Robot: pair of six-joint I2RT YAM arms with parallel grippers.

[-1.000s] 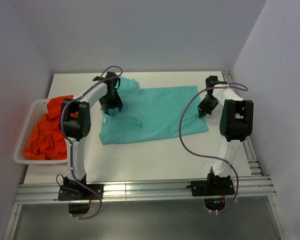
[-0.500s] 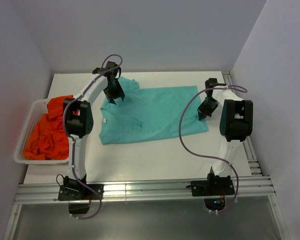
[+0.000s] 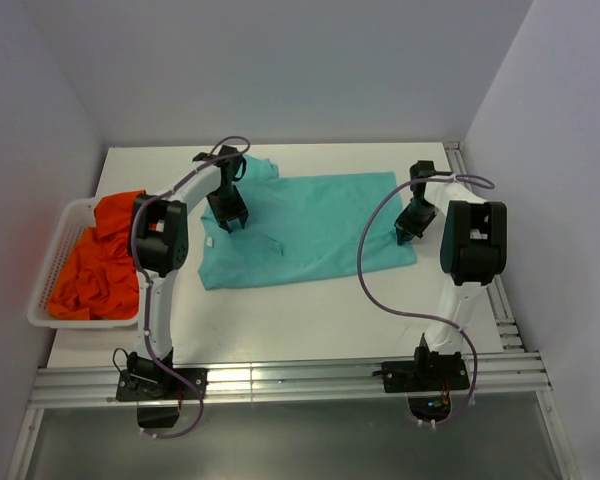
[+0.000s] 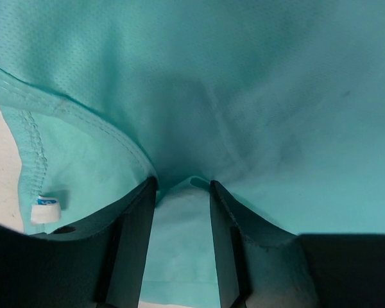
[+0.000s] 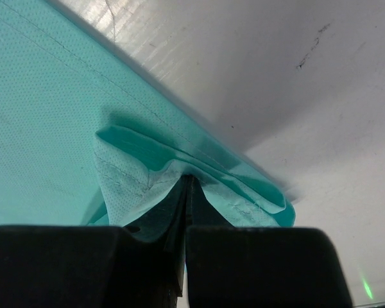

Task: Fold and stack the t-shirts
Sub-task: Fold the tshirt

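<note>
Seemingly at the first fold: teal shirt [image 3: 310,225] spread on table [image 3: 280,310], R claw [image 5: 185,183] clamped on its hem edge, L claw [image 4: 183,186] parted astride a pucker nr collar; next should close L, lift both.

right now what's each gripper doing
left gripper: open, jaws apart around a pucker of the teal shirt
right gripper: closed on the teal shirt's edge
</note>
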